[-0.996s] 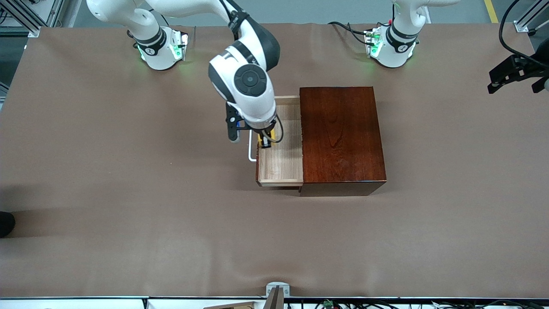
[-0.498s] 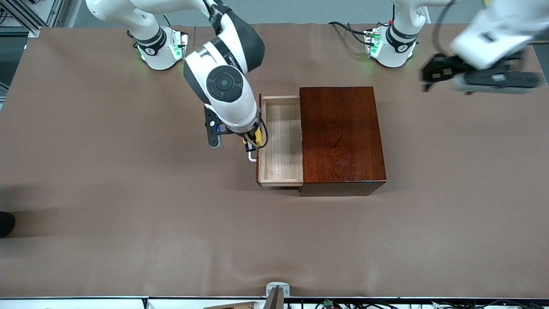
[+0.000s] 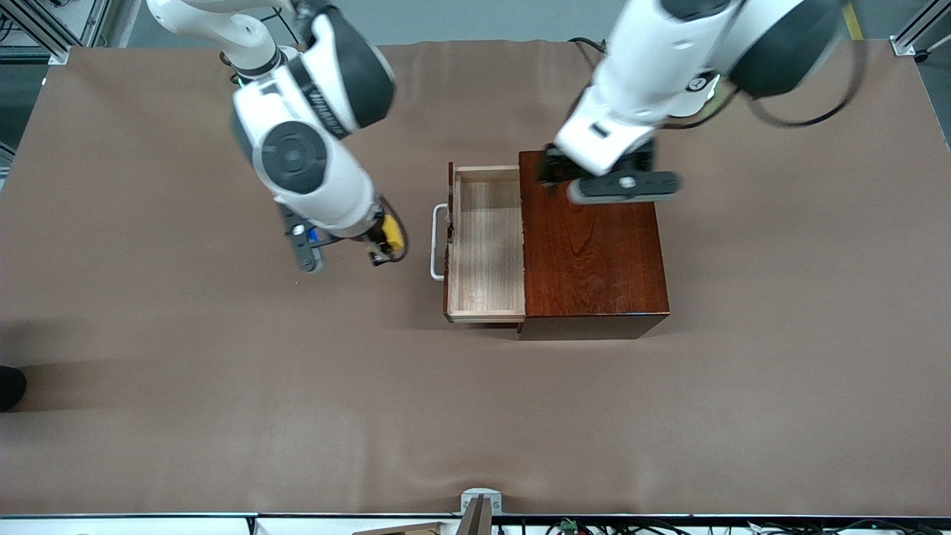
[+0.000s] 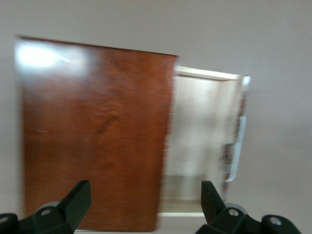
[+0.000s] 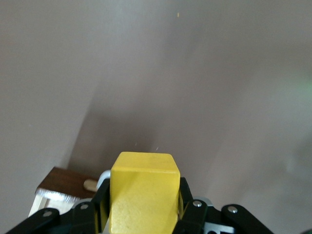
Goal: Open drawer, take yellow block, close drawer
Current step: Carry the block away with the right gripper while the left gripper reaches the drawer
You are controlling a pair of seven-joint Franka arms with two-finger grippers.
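The box (image 4: 97,131) and drawer (image 4: 202,141) are smeared by blur in the left wrist view. The yellow block (image 5: 144,195) is cut off by the right wrist view's edge.

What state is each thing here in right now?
Drawer: pulled open, nothing visible inside.
Block: gripped, up over the bare table.
Right gripper: shut on the block.
Left gripper: fingers spread open, holding nothing, over the box.
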